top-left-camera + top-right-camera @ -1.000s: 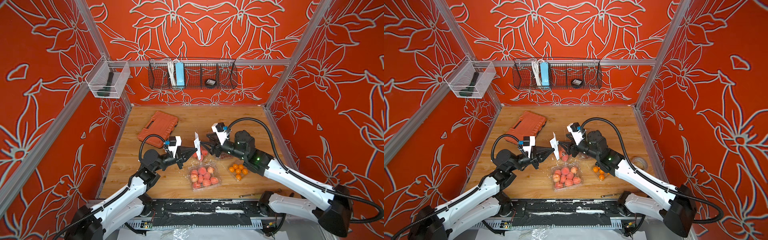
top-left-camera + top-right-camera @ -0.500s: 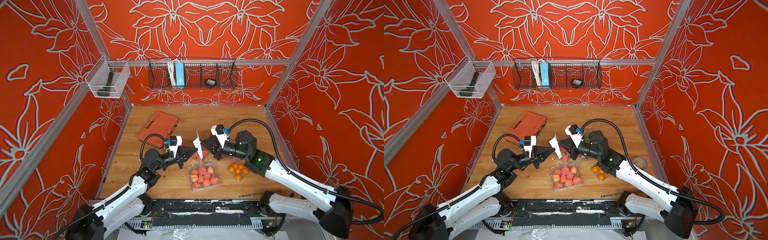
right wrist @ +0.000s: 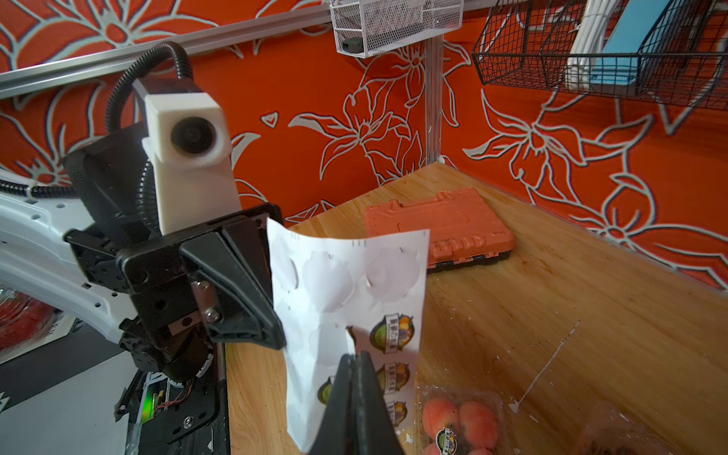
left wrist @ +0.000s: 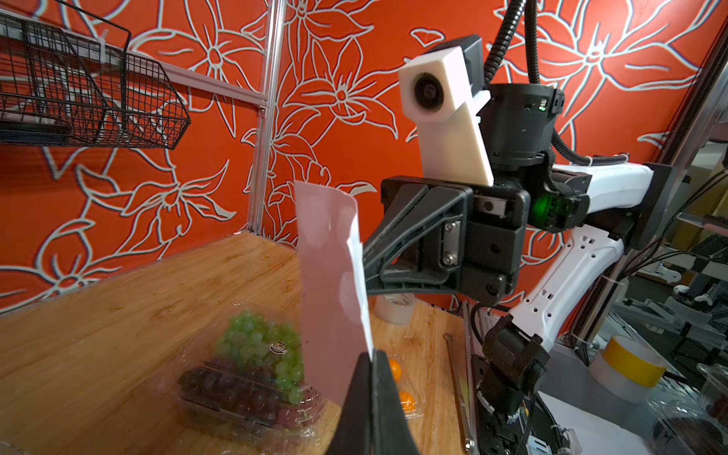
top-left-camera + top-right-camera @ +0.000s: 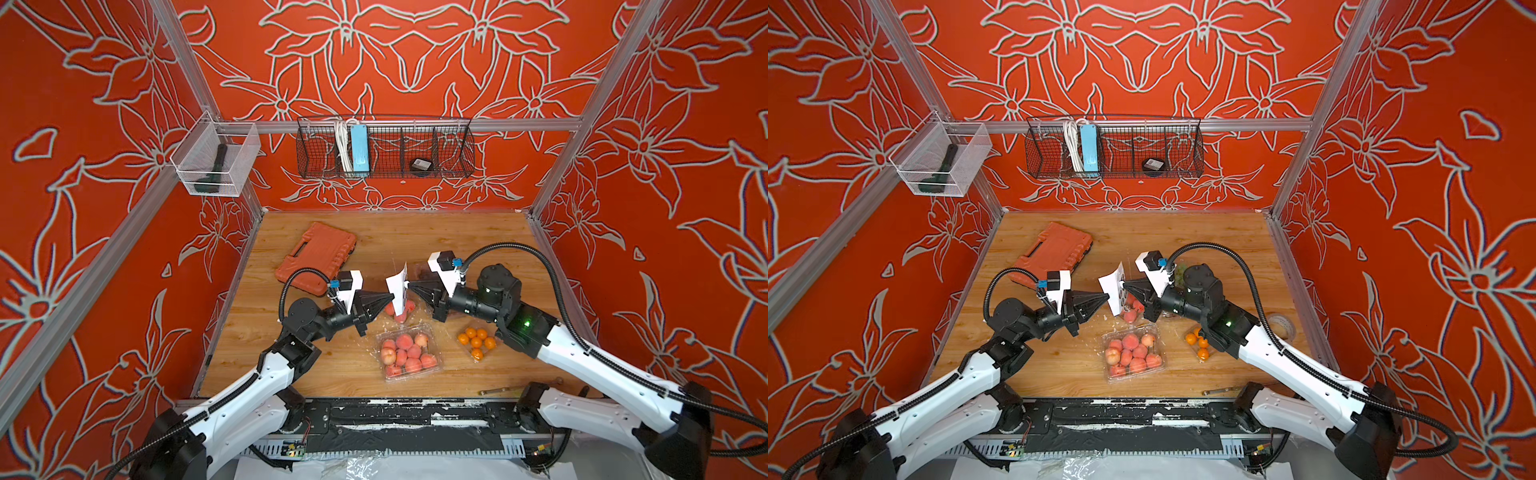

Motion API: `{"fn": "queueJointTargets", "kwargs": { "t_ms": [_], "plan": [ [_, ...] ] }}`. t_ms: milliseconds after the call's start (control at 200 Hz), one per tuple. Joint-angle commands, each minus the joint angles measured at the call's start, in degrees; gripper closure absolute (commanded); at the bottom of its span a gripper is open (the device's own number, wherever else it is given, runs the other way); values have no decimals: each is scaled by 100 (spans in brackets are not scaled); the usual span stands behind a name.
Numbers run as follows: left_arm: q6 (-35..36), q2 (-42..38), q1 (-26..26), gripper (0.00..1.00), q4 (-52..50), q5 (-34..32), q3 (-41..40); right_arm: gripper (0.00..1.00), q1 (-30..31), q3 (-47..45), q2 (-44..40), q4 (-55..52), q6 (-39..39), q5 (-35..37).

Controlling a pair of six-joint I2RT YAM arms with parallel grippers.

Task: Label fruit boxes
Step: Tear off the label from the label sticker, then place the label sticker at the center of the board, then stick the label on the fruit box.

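The step in hand is taking a label off the sticker sheet (image 5: 398,286), which stands upright in the air above the middle of the counter (image 5: 374,232). The left pincer (image 4: 372,356) is pressed together on the sheet's left edge and holds it steady. The right pincer (image 3: 356,360) is pressed together too, its tips meeting on the printed face of the sheet just beside a round label (image 3: 392,333). Whether it grips a label's lifted edge or the backing as well cannot be told.

The fruit boxes lie on the counter below. The box of few peaches (image 5: 399,309) sits right under the sheet, and the box of many peaches (image 5: 409,353) is nearer the front edge. The small oranges (image 5: 476,343) are toward the right edge, and the grapes (image 4: 252,366) lie mostly under the right arm in both top views.

Next, the right pincer would likely need to draw away from the sheet while the left keeps it taut, then carry the label to an unlabelled box.
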Motion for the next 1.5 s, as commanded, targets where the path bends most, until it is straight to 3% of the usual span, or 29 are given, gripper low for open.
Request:
{"fn": "queueJointTargets", "kwargs": {
  "t_ms": [0,906,1056,1171,1236,1491],
  "plan": [
    [-40,-113,21,100,110,-85,-70,100,1,-110,-98,-94,-128,182],
    [-68,-329,158,100,-408,-855,-172,100,-39,-76,-356,-792,-459,609],
    [-622,-354,176,100,-635,-1187,-123,100,-58,163,-178,-1187,-270,673],
    [-1181,-619,176,100,-1550,-1740,-180,100,119,387,37,-2076,291,1436],
    [-1426,-894,176,100,-1755,-2006,-481,100,422,537,185,-2738,556,2251],
    [-2233,-1891,177,100,-2556,-2057,-1578,100,1508,327,311,-4082,1675,3698]
  ]
}}
